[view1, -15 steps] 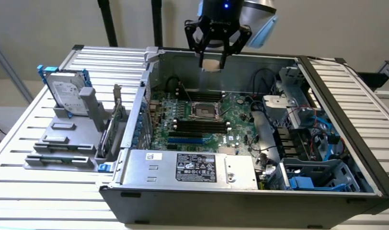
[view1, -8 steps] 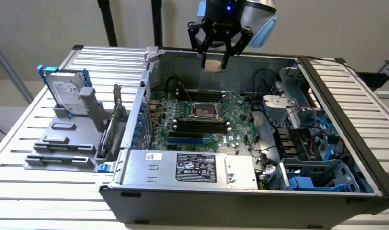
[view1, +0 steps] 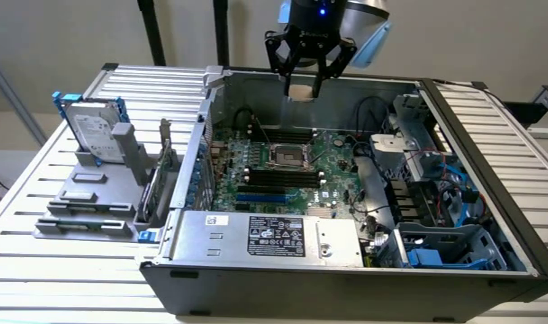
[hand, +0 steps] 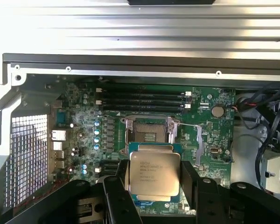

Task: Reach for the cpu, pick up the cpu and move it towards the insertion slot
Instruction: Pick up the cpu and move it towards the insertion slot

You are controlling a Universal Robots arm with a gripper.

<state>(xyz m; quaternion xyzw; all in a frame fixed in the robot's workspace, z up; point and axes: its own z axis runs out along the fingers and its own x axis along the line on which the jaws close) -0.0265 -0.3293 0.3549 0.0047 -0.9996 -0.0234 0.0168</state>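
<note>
above the open computer case [view1: 490,145] on a slatted metal table [view1: 40,270], the end effector [view1: 303,91] grips the cpu [hand: 154,172].

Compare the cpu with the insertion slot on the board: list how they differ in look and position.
The cpu is held between the fingers of the gripper, up above the case; the insertion slot sits fixed on the green motherboard. The cpu shows a plain silver-grey face with printed text; the slot is a shiny metal frame around a dark centre. Both are square, the slot looking slightly larger.
</note>
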